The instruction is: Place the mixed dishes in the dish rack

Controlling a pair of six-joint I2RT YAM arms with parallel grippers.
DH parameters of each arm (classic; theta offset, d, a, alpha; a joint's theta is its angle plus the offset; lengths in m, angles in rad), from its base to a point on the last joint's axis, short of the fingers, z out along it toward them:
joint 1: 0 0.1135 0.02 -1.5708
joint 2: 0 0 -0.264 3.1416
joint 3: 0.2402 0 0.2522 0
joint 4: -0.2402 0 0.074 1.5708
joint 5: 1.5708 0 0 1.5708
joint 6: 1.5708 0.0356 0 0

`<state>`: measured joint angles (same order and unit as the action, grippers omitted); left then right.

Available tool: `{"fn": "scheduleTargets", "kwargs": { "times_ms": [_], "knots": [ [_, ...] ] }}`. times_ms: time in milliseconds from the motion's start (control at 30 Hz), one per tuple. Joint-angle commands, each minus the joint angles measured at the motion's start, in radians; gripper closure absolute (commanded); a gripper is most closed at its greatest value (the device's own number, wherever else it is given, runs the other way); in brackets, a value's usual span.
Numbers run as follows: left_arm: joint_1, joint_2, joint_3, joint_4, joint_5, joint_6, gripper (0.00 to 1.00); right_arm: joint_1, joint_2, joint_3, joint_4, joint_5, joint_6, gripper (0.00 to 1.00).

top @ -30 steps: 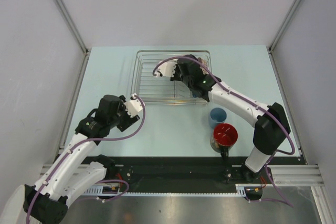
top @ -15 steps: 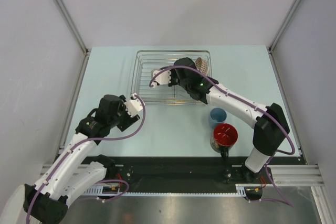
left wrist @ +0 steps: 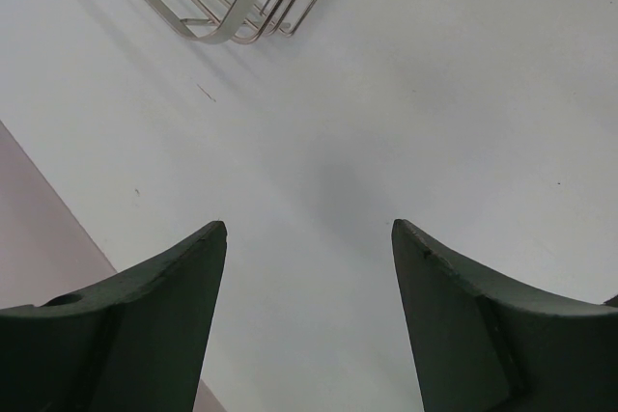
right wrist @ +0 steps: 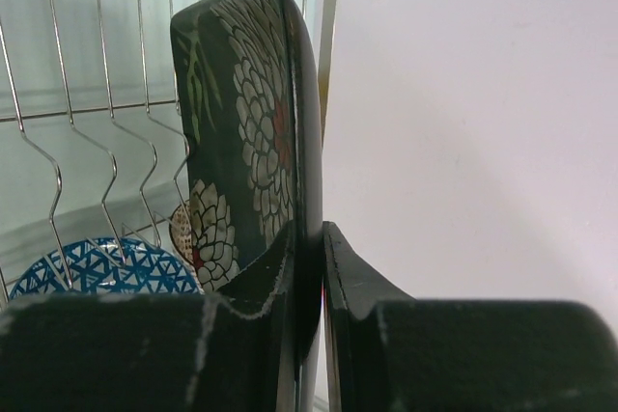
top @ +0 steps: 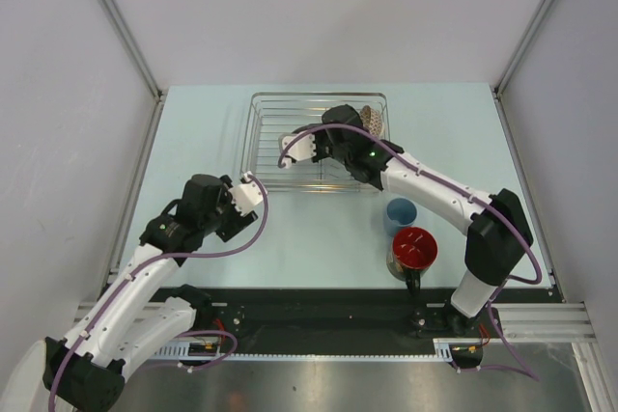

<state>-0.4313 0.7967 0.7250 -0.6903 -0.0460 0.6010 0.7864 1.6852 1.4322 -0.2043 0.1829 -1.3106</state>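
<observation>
My right gripper is shut on the edge of the square black plate, which stands on edge with its white flower pattern showing. It is inside the dish rack, at the middle part, where my right gripper hides most of the plate from above. The speckled bowl leans in the rack's far right corner. The light blue cup and the dark mug with red inside stand on the table near the rack's right front. My left gripper is open and empty by the rack's near left corner.
A blue-and-white patterned round dish shows low behind the rack wires. White enclosure walls stand left, right and behind. A black strip runs along the table's near edge by the arm bases.
My right gripper with the plate has shifted a little to the left inside the rack, uncovering more of the speckled bowl in the far right corner. The left arm has not moved.
</observation>
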Motion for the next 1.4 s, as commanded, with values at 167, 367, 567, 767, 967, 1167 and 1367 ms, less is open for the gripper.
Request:
{"fn": "scheduleTargets", "kwargs": {
  "times_ms": [167, 367, 567, 767, 967, 1167, 1367],
  "knots": [
    [0.009, -0.007, -0.012, 0.029, -0.002, -0.018, 0.25, -0.032, 0.004, 0.027, 0.101, -0.051, 0.036, 1.00],
    [0.008, -0.007, -0.015, 0.029, -0.002, -0.021, 0.25, -0.059, 0.054, 0.025, 0.112, -0.106, 0.109, 1.00],
    [0.008, -0.014, -0.022, 0.034, -0.005, -0.015, 0.25, -0.079, 0.094, 0.025, 0.106, -0.129, 0.169, 1.00],
    [0.008, -0.013, -0.025, 0.035, -0.003, -0.018, 0.25, -0.090, 0.114, 0.022, 0.106, -0.137, 0.208, 1.00],
    [0.008, -0.010, -0.029, 0.040, -0.003, -0.018, 0.25, -0.099, 0.134, 0.019, 0.083, -0.120, 0.263, 1.00],
    [0.008, -0.010, -0.029, 0.038, -0.005, -0.015, 0.25, -0.105, 0.122, -0.013, 0.086, -0.102, 0.339, 0.70],
    [0.008, -0.011, -0.024, 0.038, -0.006, -0.015, 0.25, -0.105, 0.065, -0.059, 0.109, -0.091, 0.386, 0.51]
  ]
}}
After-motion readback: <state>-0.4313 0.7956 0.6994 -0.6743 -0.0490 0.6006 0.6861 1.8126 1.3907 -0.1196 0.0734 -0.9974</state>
